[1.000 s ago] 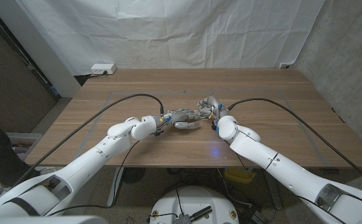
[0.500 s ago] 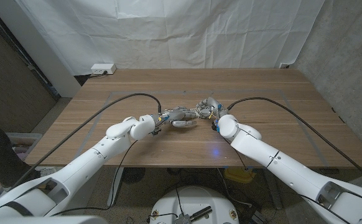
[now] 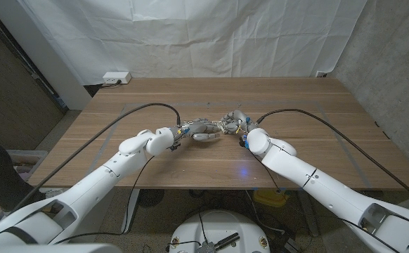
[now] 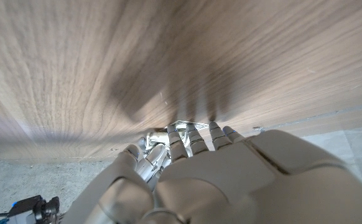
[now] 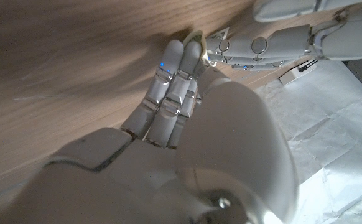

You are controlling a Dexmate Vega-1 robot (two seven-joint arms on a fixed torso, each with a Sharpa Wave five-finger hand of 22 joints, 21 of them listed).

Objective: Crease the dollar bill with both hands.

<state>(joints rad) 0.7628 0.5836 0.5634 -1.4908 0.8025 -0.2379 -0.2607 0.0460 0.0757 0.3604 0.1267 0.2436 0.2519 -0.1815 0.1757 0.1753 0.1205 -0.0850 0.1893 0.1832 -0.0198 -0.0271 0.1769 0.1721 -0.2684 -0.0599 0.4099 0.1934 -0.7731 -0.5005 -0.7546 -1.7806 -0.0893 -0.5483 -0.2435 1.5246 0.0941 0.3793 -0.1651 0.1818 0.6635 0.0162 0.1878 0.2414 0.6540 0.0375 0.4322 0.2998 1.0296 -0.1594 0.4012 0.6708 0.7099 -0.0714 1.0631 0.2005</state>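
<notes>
The bill (image 3: 221,126) is pinched mid-table in the right hand, the left hand (image 3: 200,131) open beside it. A fold is judged underway; how sharp the crease is cannot be told.

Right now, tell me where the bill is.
In the head view the bill sits near the table's middle, pinched in the right hand, the left hand open beside it.

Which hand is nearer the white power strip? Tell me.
Left. The power strip sits far left; the left hand is on that side, the right hand just beyond it.
</notes>
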